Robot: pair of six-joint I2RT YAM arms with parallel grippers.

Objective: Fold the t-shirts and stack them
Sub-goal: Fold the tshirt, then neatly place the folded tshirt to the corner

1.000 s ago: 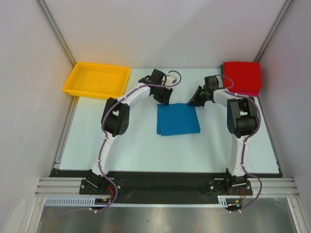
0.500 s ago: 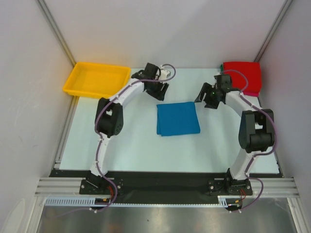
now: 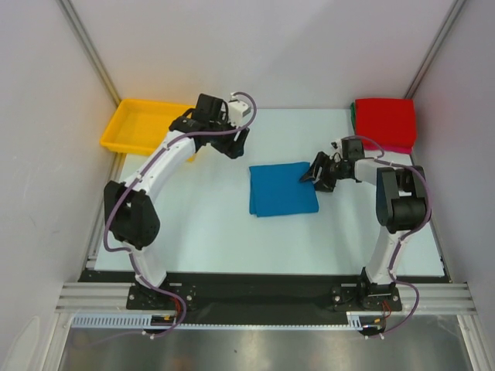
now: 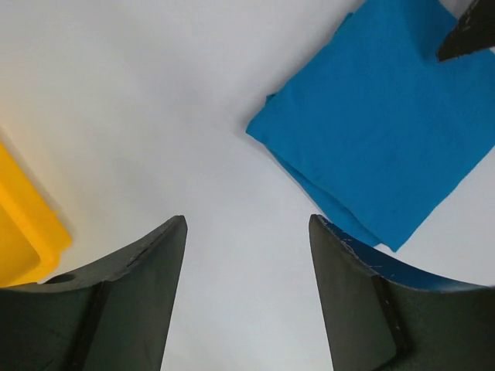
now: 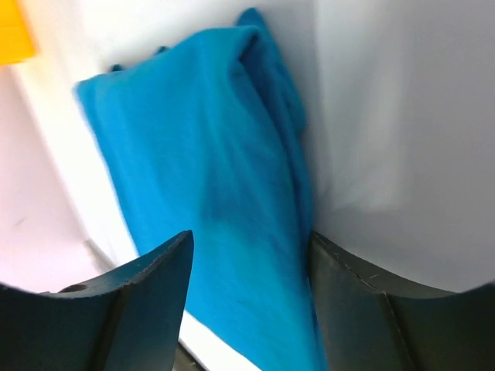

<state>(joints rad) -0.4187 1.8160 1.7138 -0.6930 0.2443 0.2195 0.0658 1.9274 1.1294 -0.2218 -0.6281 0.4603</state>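
Quick update on the fold. Compared with a second ago, the two arms have split up. Both grippers were sitting at the far edge of the blue t-shirt. Now the left gripper has backed off toward the yellow tray, with its elbow swung way out to the left. Its fingers are spread with nothing between them, and the left wrist view shows bare table in the gap.

The right gripper went the other way. It lifted for a moment and has now dropped in low at the right edge of the blue shirt. From the right wrist view its fingers are apart and straddling that bunched, layered edge, with cloth in the gap but nothing pinched yet.

The shirt itself hasn't budged across all three top views. It's the same neat rectangle in the middle of the table, roughly between the two arms.

My read is that the folding part is done for this one and the left arm is just clearing out. The right arm looks like it's lining up to grab the edge and carry the shirt over to the red t-shirt in the far right corner, well apart from the blue one. I'd watch that it catches every layer — otherwise the fold probably flops open on the lift.
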